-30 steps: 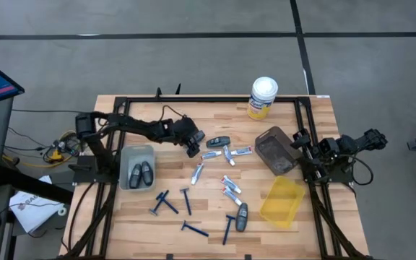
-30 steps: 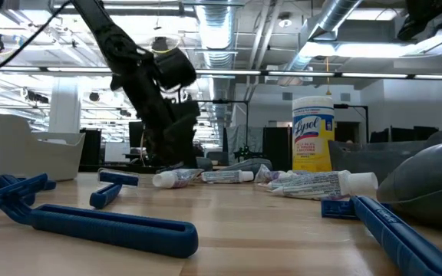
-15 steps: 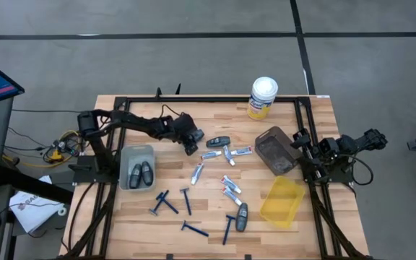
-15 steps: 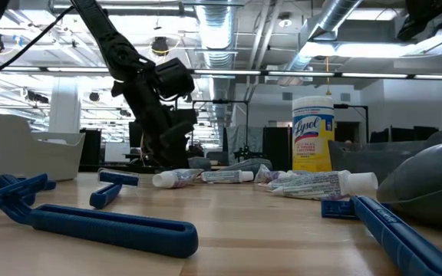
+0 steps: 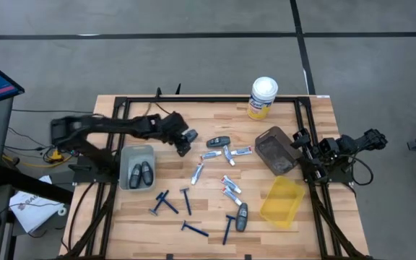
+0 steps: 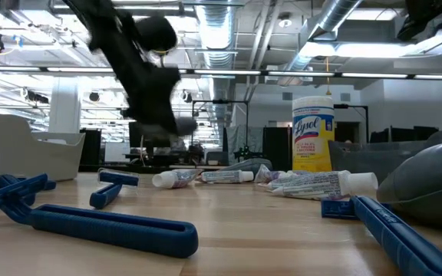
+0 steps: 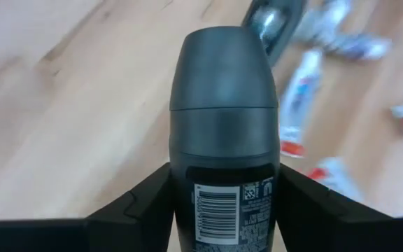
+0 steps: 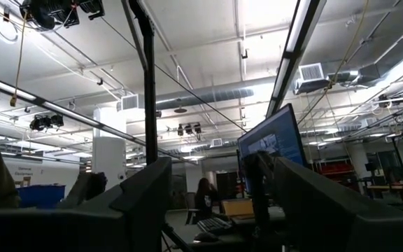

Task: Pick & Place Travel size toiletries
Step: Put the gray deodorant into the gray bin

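Progress is partial: two grey pieces [image 5: 141,174] are binned in the grey tray [image 5: 126,156], a third [image 7: 224,140] is clenched by the left gripper [image 5: 184,139]; razors [image 5: 166,203] and tubes [image 5: 230,189] remain, right gripper [image 5: 303,142] released.

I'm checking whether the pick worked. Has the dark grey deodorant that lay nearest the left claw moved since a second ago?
Yes. The dark grey deodorant has left its spot beside the white tubes; the left claw holds it, carried toward the grey bin.
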Controlling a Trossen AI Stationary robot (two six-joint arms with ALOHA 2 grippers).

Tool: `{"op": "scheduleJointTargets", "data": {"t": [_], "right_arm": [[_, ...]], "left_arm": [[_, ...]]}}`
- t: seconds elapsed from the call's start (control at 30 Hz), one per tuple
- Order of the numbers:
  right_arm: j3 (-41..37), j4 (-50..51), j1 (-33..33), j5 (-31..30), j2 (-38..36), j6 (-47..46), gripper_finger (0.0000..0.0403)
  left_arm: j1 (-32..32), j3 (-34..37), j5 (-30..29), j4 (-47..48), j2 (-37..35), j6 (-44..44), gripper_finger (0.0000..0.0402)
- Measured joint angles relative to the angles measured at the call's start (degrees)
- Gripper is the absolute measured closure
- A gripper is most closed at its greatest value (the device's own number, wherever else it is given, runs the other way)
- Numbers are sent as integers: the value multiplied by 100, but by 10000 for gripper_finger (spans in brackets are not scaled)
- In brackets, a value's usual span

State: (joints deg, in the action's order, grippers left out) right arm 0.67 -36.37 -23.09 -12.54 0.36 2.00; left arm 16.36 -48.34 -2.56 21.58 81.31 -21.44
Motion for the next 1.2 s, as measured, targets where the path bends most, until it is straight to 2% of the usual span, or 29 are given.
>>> {"op": "scheduleJointTargets", "data": {"t": [0.2, 0.3, 0.47, 0.57, 0.73, 1.2], "right_arm": [[0, -3, 2, -4, 0, 11, 159], [0, -3, 2, -4, 0, 7, 159], [0, -8, 2, -25, 0, 5, 159], [0, -11, 0, -85, 0, 7, 159], [0, -5, 1, -107, 0, 7, 159], [0, -7, 2, -114, 0, 11, 159]], "left_arm": [[-950, -2, -693, 1672, -1571, -2181, 211], [-1489, -2, -1037, 2583, -2057, -3409, 211], [-2335, -2, -1225, 3878, -2395, -5444, 211], [-2745, -2, -1095, 4534, -2357, -6148, 211], [-3006, -2, -696, 4707, -2109, -6521, 211], [-2577, 429, -424, 4772, -1215, -6712, 211]]}}
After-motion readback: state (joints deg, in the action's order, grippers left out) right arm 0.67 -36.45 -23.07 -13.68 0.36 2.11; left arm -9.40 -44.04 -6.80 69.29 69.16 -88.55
